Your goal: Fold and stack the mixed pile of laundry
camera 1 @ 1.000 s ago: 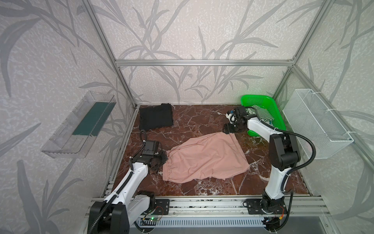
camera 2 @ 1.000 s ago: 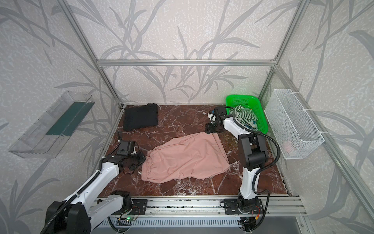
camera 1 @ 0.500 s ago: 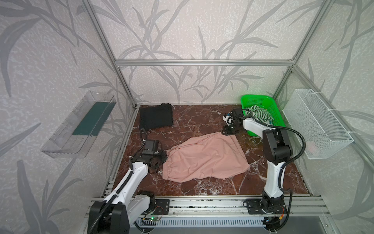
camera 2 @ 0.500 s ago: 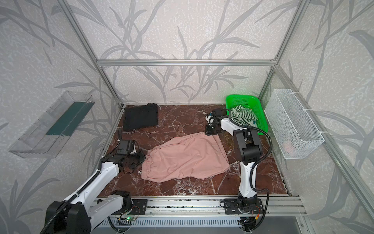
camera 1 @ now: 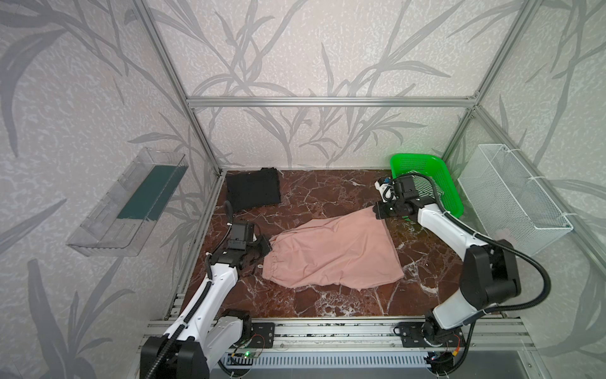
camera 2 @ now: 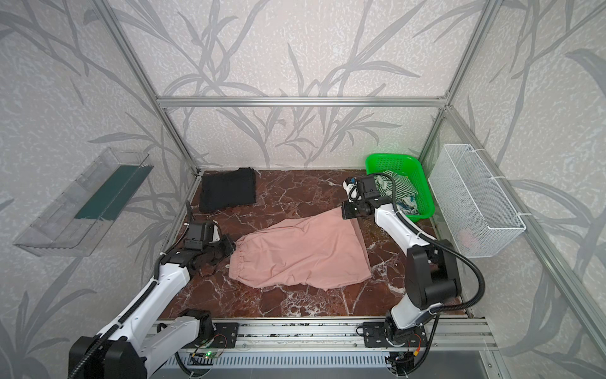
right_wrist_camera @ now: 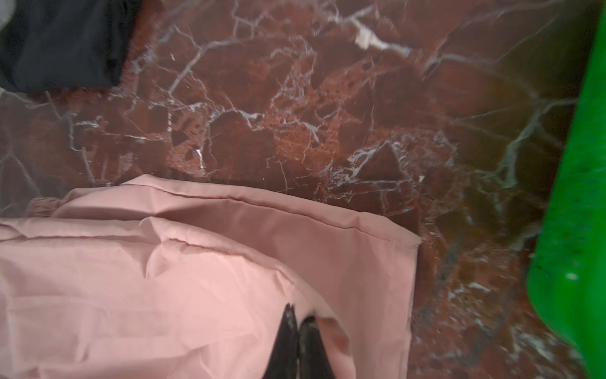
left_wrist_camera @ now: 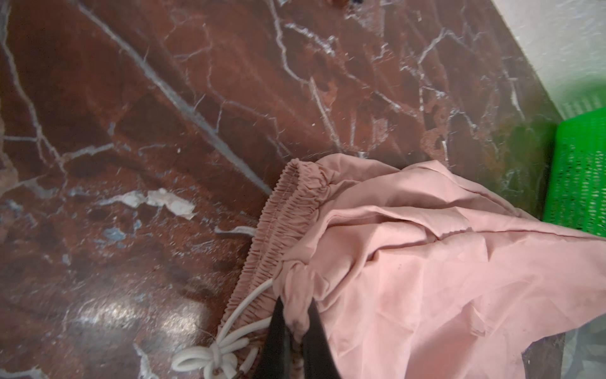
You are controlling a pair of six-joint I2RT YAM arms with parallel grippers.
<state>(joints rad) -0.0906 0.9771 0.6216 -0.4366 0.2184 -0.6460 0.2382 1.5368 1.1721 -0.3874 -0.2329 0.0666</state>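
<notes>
**Both top views.** Shows a red-brown marble desk (camera 1: 328,193) with dusty-pink drawstring shorts (camera 1: 331,252) spread nearly flat at its centre, gathered waistband toward 9 o'clock, leg hems toward 3 o'clock. Shows the left end effector (camera 1: 266,244) at the shorts' 9 o'clock edge, clamped on the waistband. Shows the right end effector (camera 1: 378,211) at the shorts' 1 o'clock corner, raised above the desk, gripping the hem. Places a folded black T-shirt (camera 1: 254,190) at 11 o'clock on the desk, well apart from the shorts. Places a bright green perforated plastic basket (camera 1: 451,187) at 1 o'clock, holding a green-and-white striped cloth (camera 2: 398,188) partly hidden behind the right arm. In a top view, reveals a small multicoloured printed piece (camera 2: 408,202) just beside that cloth. Puts a white wire mesh basket (camera 1: 518,210) on the wall at 3 o'clock and a clear plastic shelf (camera 1: 128,203) on the wall at 9 o'clock.

**Left wrist view.** Looks down on the elastic waistband and wrinkled pink fabric of the shorts (left_wrist_camera: 426,262). Catches two black fingers (left_wrist_camera: 278,338) closed on a pinch of cloth just beside the waistband. Finds the white drawstring (left_wrist_camera: 226,347) tied in a bow, lying on the marble right next to those fingers. Glimpses the green basket (left_wrist_camera: 580,170) beyond the shorts, blurred.

**Right wrist view.** Shows two black fingers (right_wrist_camera: 285,341) pressed together on the pink cloth near a stitched hem corner, with a fold of fabric rising to the tips. Includes the black T-shirt (right_wrist_camera: 62,42) far across bare marble. Includes the green basket wall (right_wrist_camera: 577,213) near the hem corner, not touching it.
</notes>
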